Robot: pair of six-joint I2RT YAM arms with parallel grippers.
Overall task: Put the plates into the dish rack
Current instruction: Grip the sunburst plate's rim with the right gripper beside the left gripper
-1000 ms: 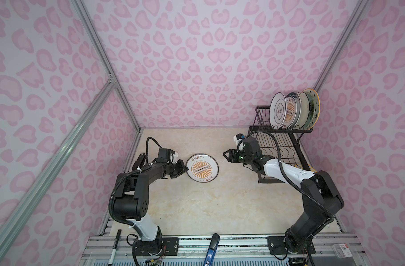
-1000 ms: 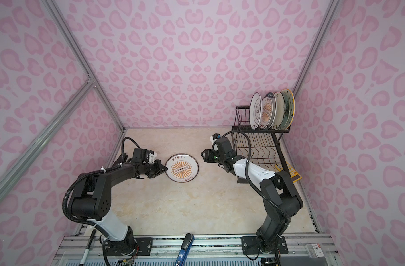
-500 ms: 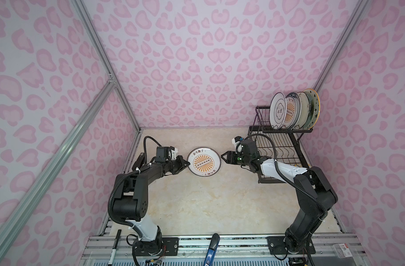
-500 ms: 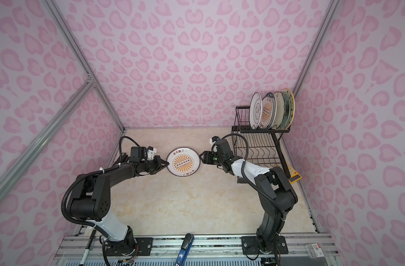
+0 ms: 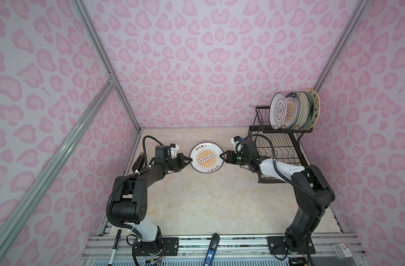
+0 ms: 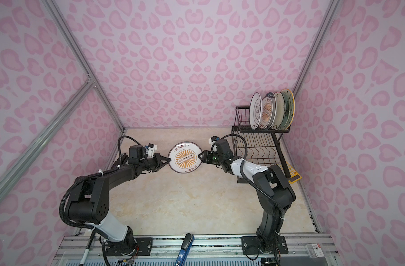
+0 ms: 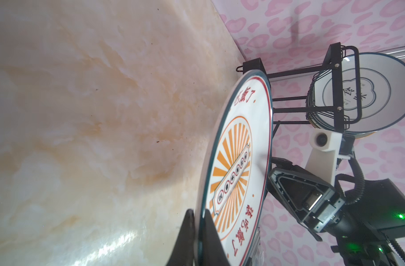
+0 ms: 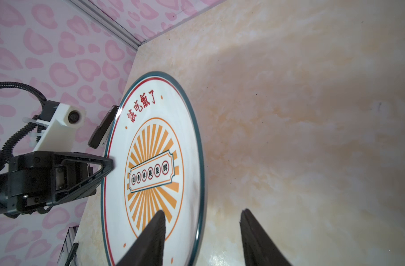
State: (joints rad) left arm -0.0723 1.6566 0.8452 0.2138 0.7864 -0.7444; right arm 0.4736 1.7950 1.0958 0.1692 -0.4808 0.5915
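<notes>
One table (image 5: pixel 197 195) carries one rack (image 5: pixel 286 132) of two tiers, and two arms reach over it, each ending in one end effector. Five plates can be counted, one in the air and four in the rack. Whether another hides among those four I cannot tell. The sunburst plate (image 5: pixel 206 159) hangs clear of the table between the two end effectors, tilted, its printed face turned up towards the top camera. The left end effector (image 5: pixel 189 161) pinches this plate by the rim. In the left wrist view that end effector (image 7: pixel 199 228) has one finger on the printed face and one on the back. The right end effector (image 5: pixel 221 156) is at the opposite rim with its fingers spread. In the right wrist view this end effector (image 8: pixel 202 214) has one finger in front of the face of the sunburst plate (image 8: pixel 150 149) and the other past the rim on the table side. Whether either finger touches the plate I cannot tell. The rack stands just behind the right end effector's wrist, well apart from the left end effector. Its upper tier holds the four plates on edge, packed side by side. Nearest the end effectors is the emblem plate (image 5: pixel 278 110), then a second sunburst plate (image 5: pixel 292 112), a cream plate (image 5: pixel 303 108) and, farthest, a starry plate (image 5: pixel 313 106). Well away from both end effectors, by the arm bases, a blue tool (image 5: pixel 212 249) and a pen (image 5: pixel 115 245) lie at the front rail (image 5: pixel 243 241).
</notes>
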